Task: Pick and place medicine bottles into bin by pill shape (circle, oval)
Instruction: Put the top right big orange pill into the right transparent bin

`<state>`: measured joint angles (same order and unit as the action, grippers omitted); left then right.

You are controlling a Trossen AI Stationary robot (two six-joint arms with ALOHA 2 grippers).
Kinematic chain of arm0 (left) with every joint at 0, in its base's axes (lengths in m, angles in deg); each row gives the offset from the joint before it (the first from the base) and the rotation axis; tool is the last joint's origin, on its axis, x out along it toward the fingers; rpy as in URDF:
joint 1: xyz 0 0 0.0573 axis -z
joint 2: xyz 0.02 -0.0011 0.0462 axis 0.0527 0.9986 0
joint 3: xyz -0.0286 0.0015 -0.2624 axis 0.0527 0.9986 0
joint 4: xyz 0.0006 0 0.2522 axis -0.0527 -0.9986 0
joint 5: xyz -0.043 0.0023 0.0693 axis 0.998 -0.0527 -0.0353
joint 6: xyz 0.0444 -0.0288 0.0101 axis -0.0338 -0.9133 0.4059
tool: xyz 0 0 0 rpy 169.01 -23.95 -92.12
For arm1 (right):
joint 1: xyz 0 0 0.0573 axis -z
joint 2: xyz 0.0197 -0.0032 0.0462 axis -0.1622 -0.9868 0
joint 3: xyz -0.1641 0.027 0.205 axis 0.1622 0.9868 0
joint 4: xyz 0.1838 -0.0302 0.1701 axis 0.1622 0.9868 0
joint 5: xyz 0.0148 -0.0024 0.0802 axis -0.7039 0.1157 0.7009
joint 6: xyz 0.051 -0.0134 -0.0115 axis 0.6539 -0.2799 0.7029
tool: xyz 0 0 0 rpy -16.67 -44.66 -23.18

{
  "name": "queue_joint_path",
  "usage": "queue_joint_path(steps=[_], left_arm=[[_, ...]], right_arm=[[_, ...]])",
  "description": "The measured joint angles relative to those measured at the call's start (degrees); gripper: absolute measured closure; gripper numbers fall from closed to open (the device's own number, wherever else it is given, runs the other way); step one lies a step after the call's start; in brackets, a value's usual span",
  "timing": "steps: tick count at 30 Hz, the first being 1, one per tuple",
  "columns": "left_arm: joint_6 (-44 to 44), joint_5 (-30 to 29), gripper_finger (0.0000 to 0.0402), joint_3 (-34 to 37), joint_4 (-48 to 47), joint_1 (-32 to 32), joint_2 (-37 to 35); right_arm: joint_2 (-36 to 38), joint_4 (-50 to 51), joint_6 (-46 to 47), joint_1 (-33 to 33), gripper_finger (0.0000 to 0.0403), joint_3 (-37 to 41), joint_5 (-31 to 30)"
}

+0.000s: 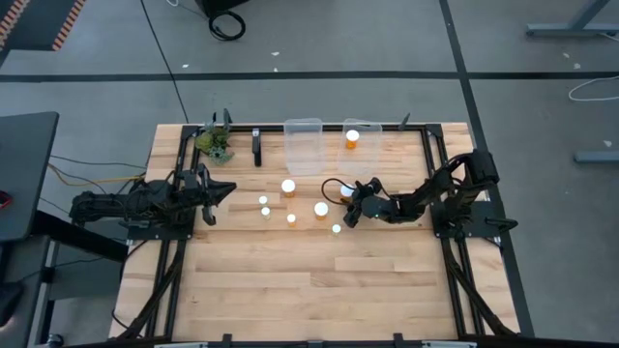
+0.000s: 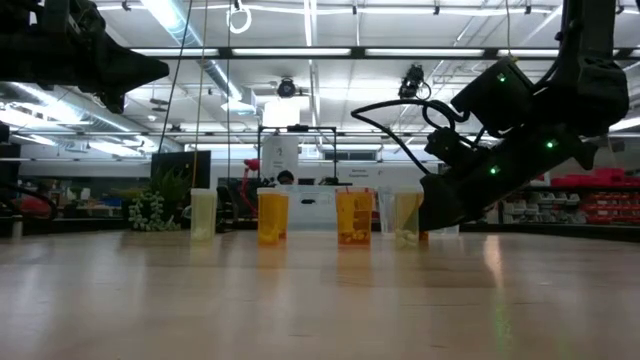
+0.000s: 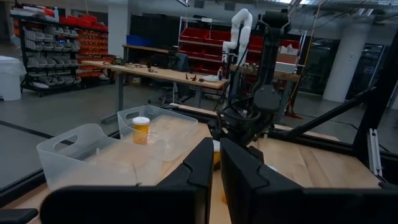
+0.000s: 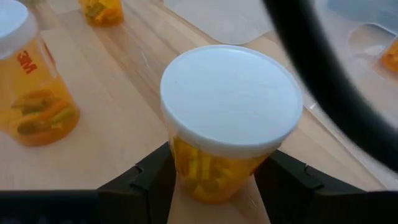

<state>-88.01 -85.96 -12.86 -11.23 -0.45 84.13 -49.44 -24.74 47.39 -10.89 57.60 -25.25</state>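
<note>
I am parking my left end effector [image 1: 225, 188] at the left of the desk [image 1: 309, 290], fingers together and empty, leaving the middle free. Loose medicine bottles [image 1: 288, 187] are standing mid-desk awaiting sorting; one bottle [image 1: 352, 138] is already sitting in the right bin [image 1: 366, 129]. My right end effector [image 4: 214, 186] is straddling a white-capped bottle [image 4: 230, 118], fingers touching its sides, apparently gripping it for lifting.

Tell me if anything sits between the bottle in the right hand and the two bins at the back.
Nothing visible does. The right hand has its fingers either side of a white-capped bottle, and bare table runs from there to the clear bins. The other loose bottles stand off to the side, away from that path.
</note>
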Motion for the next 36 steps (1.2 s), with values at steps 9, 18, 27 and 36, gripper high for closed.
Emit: queue_joint_path(steps=[9,18,27,36], left_arm=[[-0.02,0.0,0.0371,-0.02,0.0,0.0,-0.02],[-0.02,0.01,0.0363,-0.02,-0.01,0.01,-0.01],[-0.04,0.02,0.0371,-0.02,-0.02,0.01,-0.02],[-0.04,0.01,0.0368,-0.01,0.0,-0.01,-0.01]], right_arm=[[2.33,0.82,0.34,0.0,0.02,0.0,-0.02],[11.05,11.54,2.11,-0.09,0.02,-0.04,-0.92],[7.3,12.82,6.01,-0.11,0.0196,0.0,-0.03],[7.3,12.98,6.61,-0.09,0.0194,0.0,0.2]])
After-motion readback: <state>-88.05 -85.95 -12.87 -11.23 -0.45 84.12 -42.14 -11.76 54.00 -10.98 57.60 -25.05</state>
